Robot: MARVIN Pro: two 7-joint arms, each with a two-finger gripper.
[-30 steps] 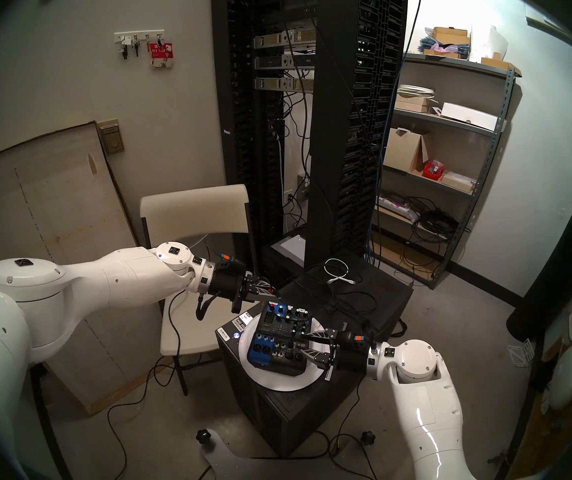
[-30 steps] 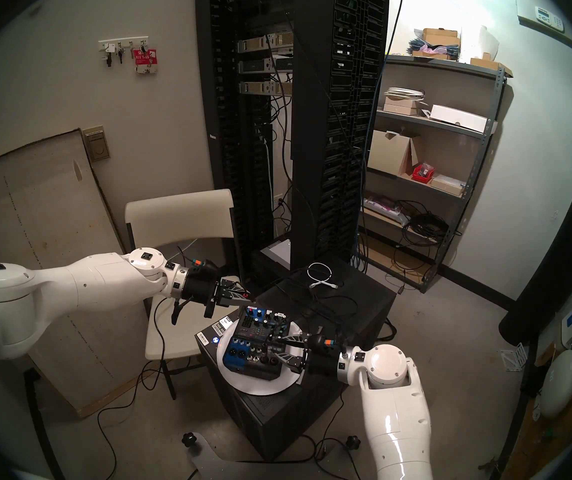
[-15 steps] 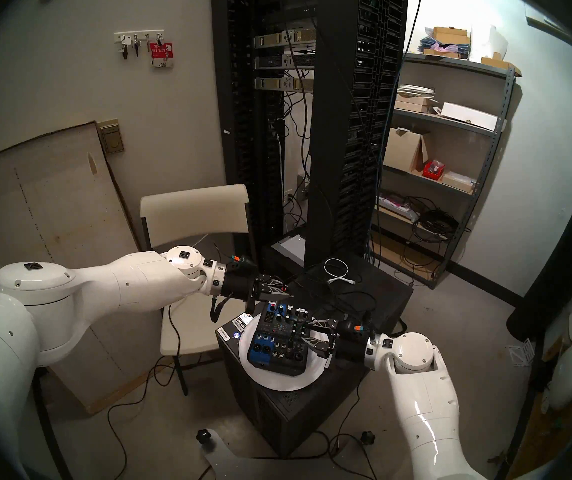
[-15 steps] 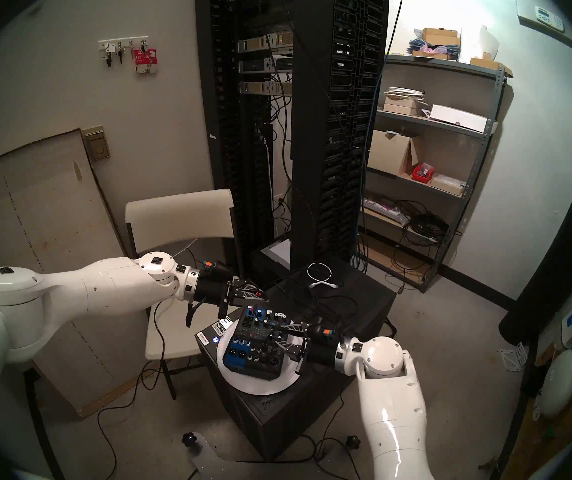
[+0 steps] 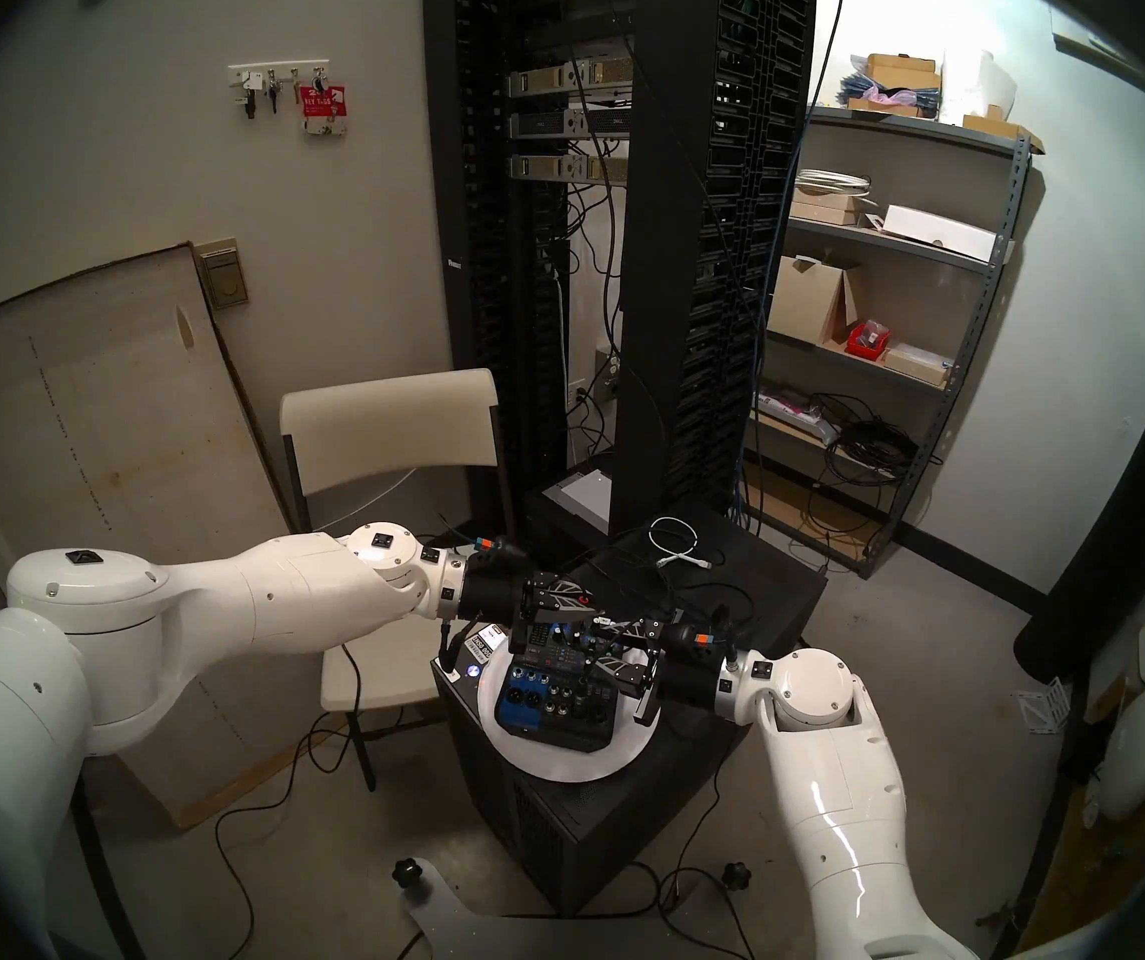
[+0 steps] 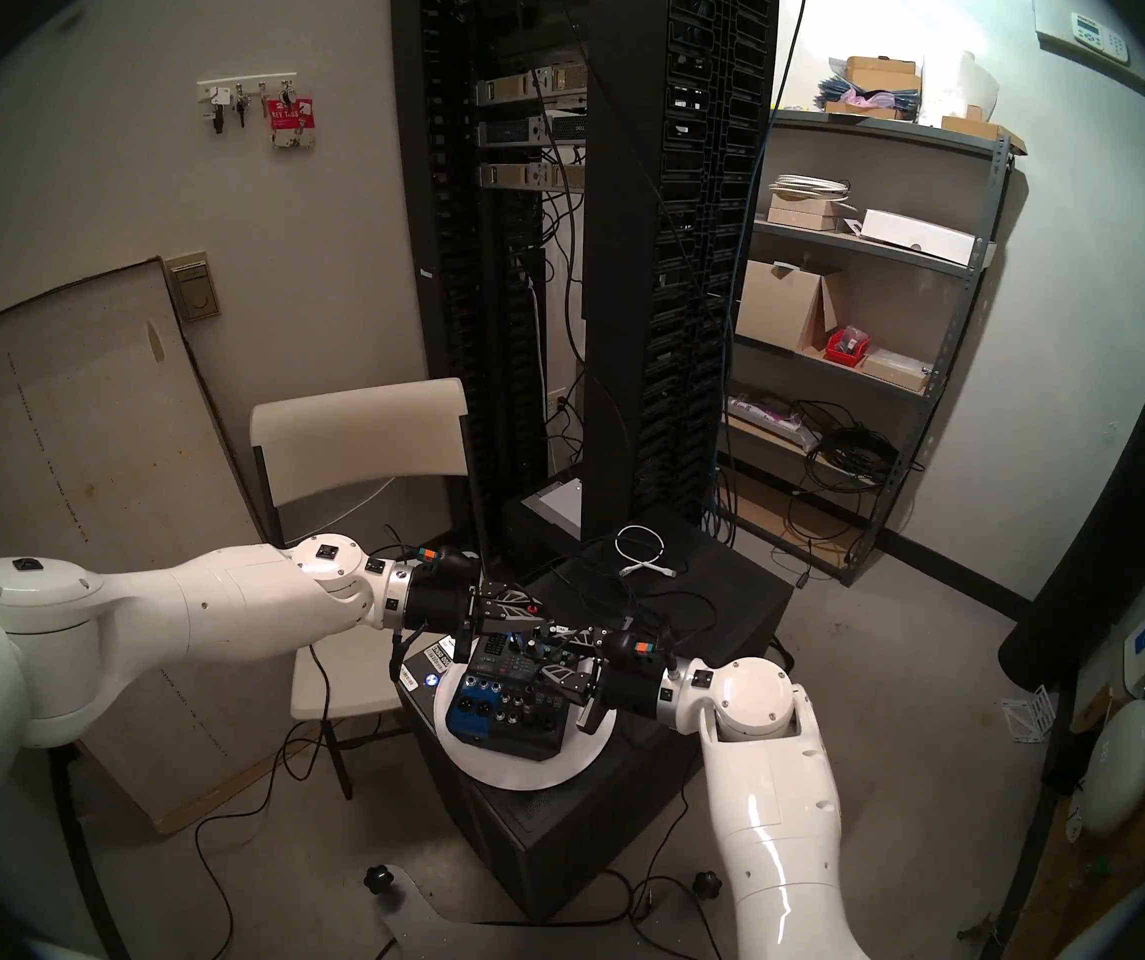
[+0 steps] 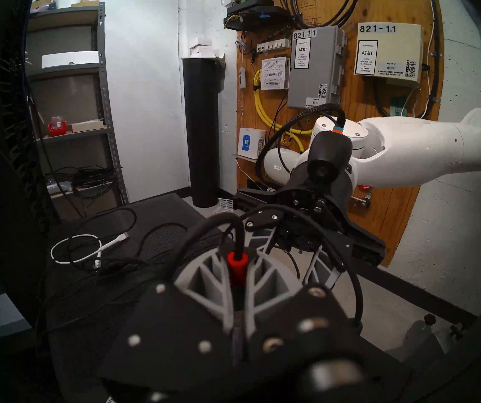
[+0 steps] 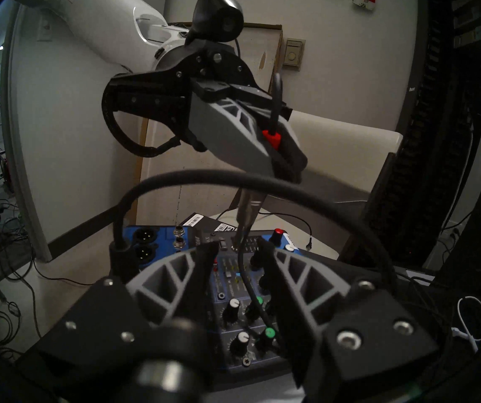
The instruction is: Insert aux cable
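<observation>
Item 1, nearest you: mixer (image 5: pixel 552 699), black and blue, on a white disc (image 5: pixel 556 764) atop a black cabinet (image 5: pixel 625 820). It sits face-up, presumably so its sockets can be reached from above.

Item 2: right gripper (image 8: pixel 238 249), low over the mixer's knobs, fingers (image 8: pixel 280 265) about half open. A thin black lead runs up between them; you cannot tell whether they touch it. Likely it is posted there to steady or guide.

Item 3: left gripper (image 8: pixel 284 158), just above the mixer's far edge, clamped tight on the aux cable (image 8: pixel 272 137) at its plug. The plug hangs tip-down between the pads, which suits a downward push into a socket.

Item 4: the aux cable itself. Thin black cord looping up out of the grip; red band showing at the top of the pads; dark barrel and silver tip below, just above the panel and not yet seated.

Item 5, farthest: white cable (image 5: pixel 677 546), loose on the rear cabinet.
</observation>
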